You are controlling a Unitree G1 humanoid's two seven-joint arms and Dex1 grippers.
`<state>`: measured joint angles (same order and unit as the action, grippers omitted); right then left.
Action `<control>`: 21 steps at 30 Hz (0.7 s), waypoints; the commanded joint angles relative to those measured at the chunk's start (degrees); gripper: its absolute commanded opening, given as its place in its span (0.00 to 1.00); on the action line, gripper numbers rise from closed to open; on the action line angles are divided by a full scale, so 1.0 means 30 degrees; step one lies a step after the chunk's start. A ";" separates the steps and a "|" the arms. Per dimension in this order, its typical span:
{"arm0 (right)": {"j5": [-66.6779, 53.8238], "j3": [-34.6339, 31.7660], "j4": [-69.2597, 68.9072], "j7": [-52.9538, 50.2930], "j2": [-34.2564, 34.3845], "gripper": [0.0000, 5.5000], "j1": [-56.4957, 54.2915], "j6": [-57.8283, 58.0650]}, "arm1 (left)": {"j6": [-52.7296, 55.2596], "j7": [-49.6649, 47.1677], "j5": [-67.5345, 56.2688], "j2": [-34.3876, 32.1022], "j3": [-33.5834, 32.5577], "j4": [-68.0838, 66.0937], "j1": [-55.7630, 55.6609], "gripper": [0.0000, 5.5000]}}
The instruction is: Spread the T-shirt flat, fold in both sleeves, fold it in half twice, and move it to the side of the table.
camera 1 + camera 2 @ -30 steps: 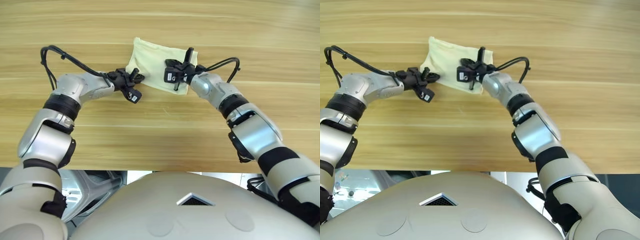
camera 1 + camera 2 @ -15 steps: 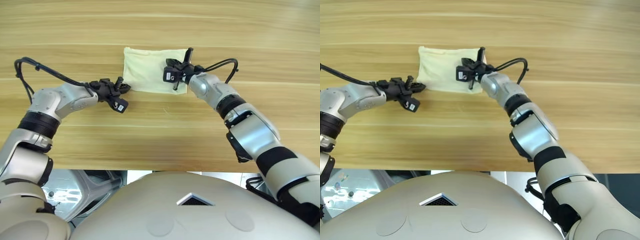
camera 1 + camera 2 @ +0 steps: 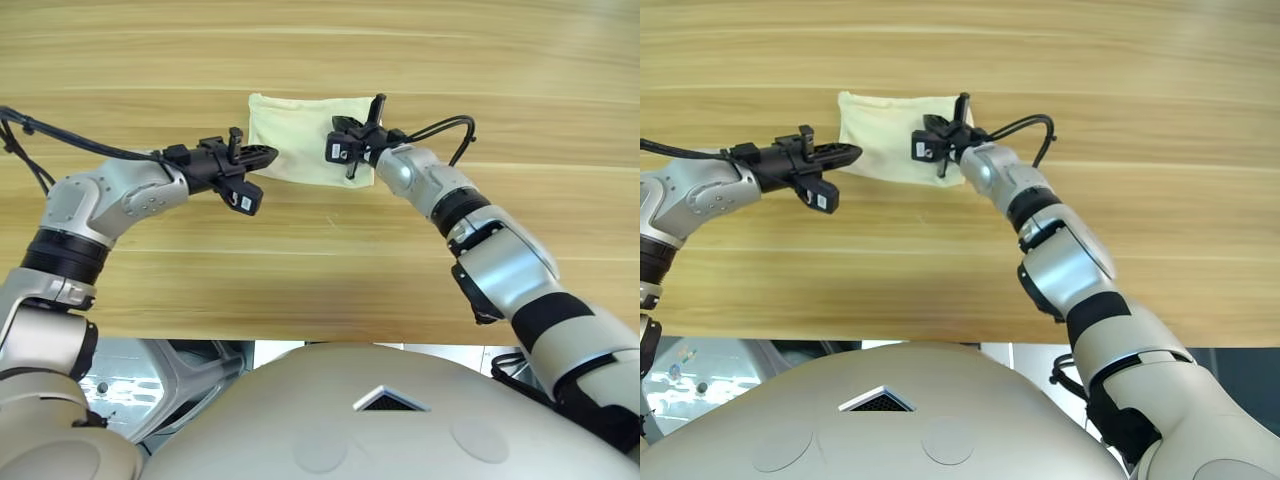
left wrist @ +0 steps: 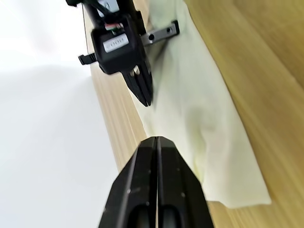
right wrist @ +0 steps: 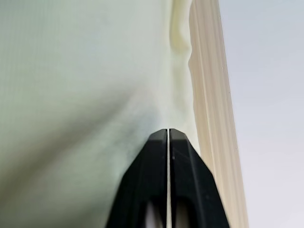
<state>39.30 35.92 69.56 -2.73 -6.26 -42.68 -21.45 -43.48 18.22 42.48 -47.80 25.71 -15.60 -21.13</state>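
Wooden table [image 3: 500,60], folded T-shirt [image 3: 290,140] (pale yellow), closed right hand [image 5: 168,132] on it

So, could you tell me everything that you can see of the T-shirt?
The T-shirt is pale yellow soft cloth, folded into a small rectangle. It lies flat on the wooden table. The right gripper, shut, touches its right part, where light creases meet. The left gripper, shut, is by its near left corner; contact unclear.
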 commanded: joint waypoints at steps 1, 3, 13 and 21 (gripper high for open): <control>0.1062 0.1125 0.1975 0.0769 -0.0059 0.01 0.2560 0.1700 | -0.0070 0.0115 0.0641 0.1019 0.0513 -0.1413 -0.1453 0.00; 0.1077 0.1174 0.1956 0.0750 0.0021 0.01 0.2522 0.1702 | 0.0052 -0.0307 0.1495 0.1567 0.1018 -0.2961 -0.2227 0.00; 0.1052 0.1376 0.1963 0.0645 0.0307 0.01 0.2515 0.1738 | 0.2276 -0.5127 0.6482 0.4175 0.4838 -1.5265 -0.7644 0.00; 0.1089 0.1445 0.2098 0.0549 0.0523 0.01 0.2799 0.1909 | 0.2925 -0.7454 0.6223 0.5072 0.5542 -1.9048 -0.9765 0.00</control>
<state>39.30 36.62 69.95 -3.87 -5.34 -43.16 -19.91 -35.75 -1.82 61.59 -33.46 41.95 -70.81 -47.77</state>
